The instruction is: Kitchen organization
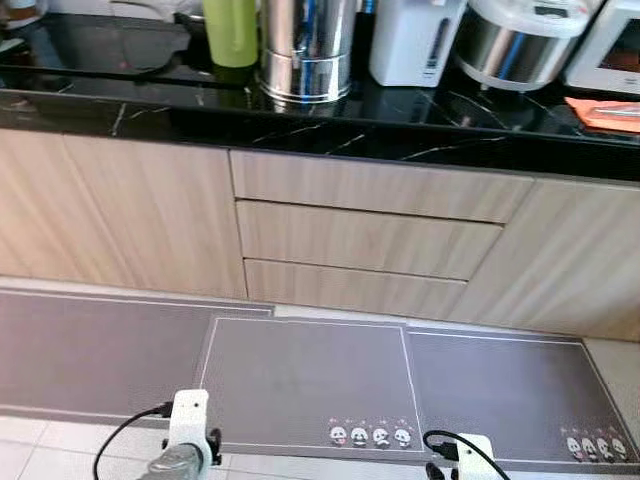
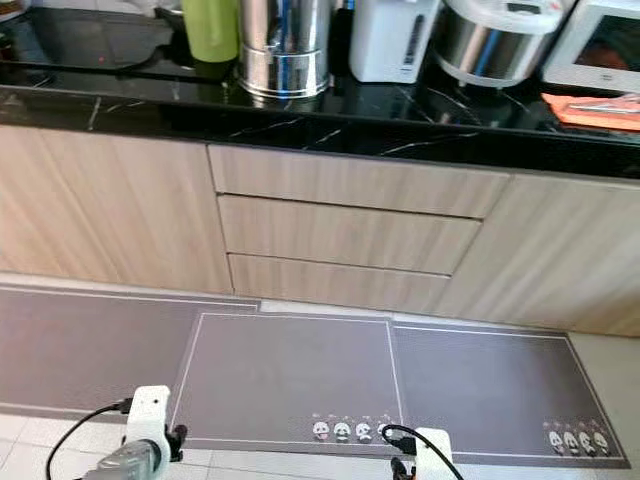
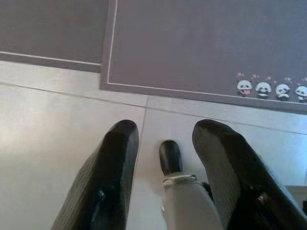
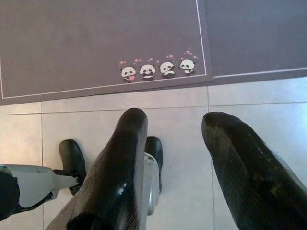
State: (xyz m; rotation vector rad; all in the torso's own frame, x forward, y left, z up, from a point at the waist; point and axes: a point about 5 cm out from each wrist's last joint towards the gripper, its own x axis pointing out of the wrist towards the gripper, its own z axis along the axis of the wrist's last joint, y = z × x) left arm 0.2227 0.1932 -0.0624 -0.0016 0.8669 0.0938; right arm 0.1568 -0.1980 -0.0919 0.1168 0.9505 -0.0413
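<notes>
A black marble counter (image 1: 400,140) runs across the top of the eye views. On it stand a green bottle (image 1: 231,32), a stainless steel canister (image 1: 305,50), a white hot-water pot (image 1: 412,40) and a silver rice cooker (image 1: 515,40). Both arms hang low over the floor, far from the counter. In the left wrist view my left gripper (image 3: 166,128) is open over white tiles, nothing between its fingers. My right gripper (image 4: 176,117) is open too, above the tiles beside the mat.
Three wooden drawers (image 1: 365,240) sit under the counter between cupboard doors. Grey mats (image 1: 300,380) with small panda prints (image 1: 370,435) lie along the cabinet base. A white appliance (image 1: 610,45) and an orange item (image 1: 605,112) are at the counter's right end. My black feet (image 4: 72,158) stand on the tiles.
</notes>
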